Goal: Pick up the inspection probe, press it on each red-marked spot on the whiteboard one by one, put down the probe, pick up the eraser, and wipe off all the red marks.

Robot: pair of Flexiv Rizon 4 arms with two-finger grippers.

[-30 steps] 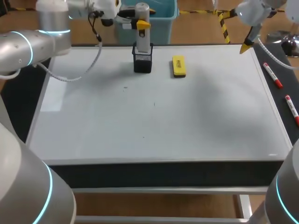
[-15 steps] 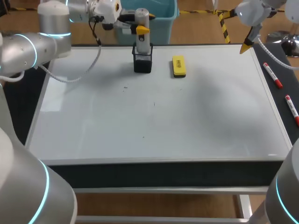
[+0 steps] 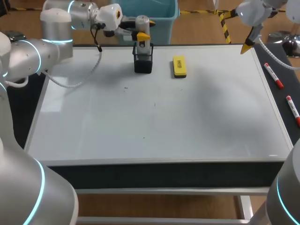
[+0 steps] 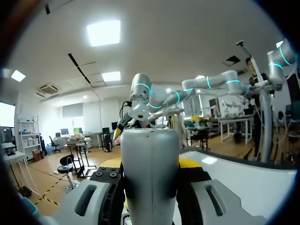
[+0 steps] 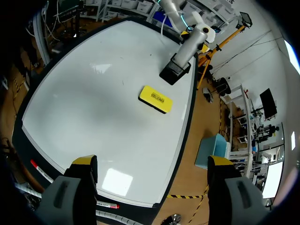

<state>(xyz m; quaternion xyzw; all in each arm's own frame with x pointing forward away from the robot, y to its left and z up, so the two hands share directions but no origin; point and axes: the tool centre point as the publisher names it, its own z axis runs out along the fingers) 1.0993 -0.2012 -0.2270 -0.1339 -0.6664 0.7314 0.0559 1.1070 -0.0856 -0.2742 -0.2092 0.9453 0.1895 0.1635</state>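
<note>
The inspection probe [image 3: 142,29], a grey cylinder, stands upright with its lower end in the black holder [image 3: 143,63] at the whiteboard's [image 3: 154,117] far edge. My left gripper [image 3: 141,34] is shut on the probe from the left side; in the left wrist view the probe [image 4: 150,164] fills the space between the fingers. The yellow eraser [image 3: 179,66] lies just right of the holder. My right gripper [image 3: 247,47] hangs open above the board's far right corner; from there the eraser [image 5: 155,99], holder [image 5: 171,71] and probe [image 5: 193,42] lie to its left. Only a few tiny dark specks show on the board.
Two red markers [image 3: 273,76] [image 3: 293,108] lie on the dark strip along the board's right edge. The board's near edge drops to a black front panel [image 3: 159,173].
My left gripper and the probe have come down toward the holder, and the left arm's elbow has swung back. The right arm has not moved.
</note>
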